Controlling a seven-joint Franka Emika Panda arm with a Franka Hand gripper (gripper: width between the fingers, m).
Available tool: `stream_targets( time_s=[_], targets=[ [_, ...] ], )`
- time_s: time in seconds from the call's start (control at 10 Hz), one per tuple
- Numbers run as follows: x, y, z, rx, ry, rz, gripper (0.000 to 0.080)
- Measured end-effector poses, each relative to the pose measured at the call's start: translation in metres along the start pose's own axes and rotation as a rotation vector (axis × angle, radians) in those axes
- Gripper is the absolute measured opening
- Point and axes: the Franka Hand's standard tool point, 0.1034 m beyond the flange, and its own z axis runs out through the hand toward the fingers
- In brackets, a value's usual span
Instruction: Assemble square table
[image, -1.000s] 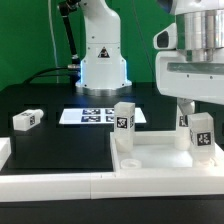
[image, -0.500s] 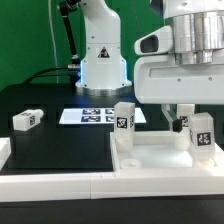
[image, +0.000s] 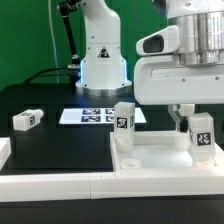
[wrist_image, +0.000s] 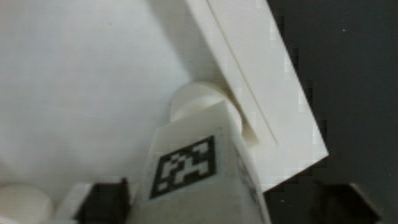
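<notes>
**A:** What is sitting where?

**B:** The black surface (image: 60, 140) is carrying the square table top (image: 150, 158). The top is lying flat, rim up, toward the exterior view's right. The marker board (image: 98, 115) is lying behind it, near the arm's base (image: 102, 62).

**A:** Legs?

**B:** Four are showing.
- The left-corner leg (image: 123, 118) is standing upright at the top's far corner.
- The right-corner leg (image: 202, 131) is standing upright at the other far corner.
- The near-corner leg is standing upright at the near right corner, close against the rim in the wrist view.
- The loose leg (image: 26, 120) is lying on the surface, well apart, at the exterior view's left.

**A:** Jaws?

**B:** They are standing partly open, straddling the near-corner leg. One finger (image: 180, 120) is sitting just beside it. They are not gripping it yet.
</notes>
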Motion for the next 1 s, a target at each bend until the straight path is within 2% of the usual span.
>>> stream_targets(
  time_s=[0.1, 0.2, 0.5, 0.7, 0.9, 1.0],
  targets=[
    [-0.001, 0.0, 0.0, -0.001, -0.002, 0.075, 0.0448],
    [-0.001, 0.001, 0.0, -0.001, -0.002, 0.133, 0.0288],
    [-0.002, 0.0, 0.001, -0.005, -0.003, 0.357, 0.0288],
    [-0.011, -0.008, 0.003, -0.014, -0.002, 0.63, 0.0288],
    [-0.013, -0.014, 0.006, 0.022, -0.009, 0.917, 0.0289],
    [-0.011, -0.014, 0.006, 0.057, -0.015, 1.028, 0.0289]
  ],
)
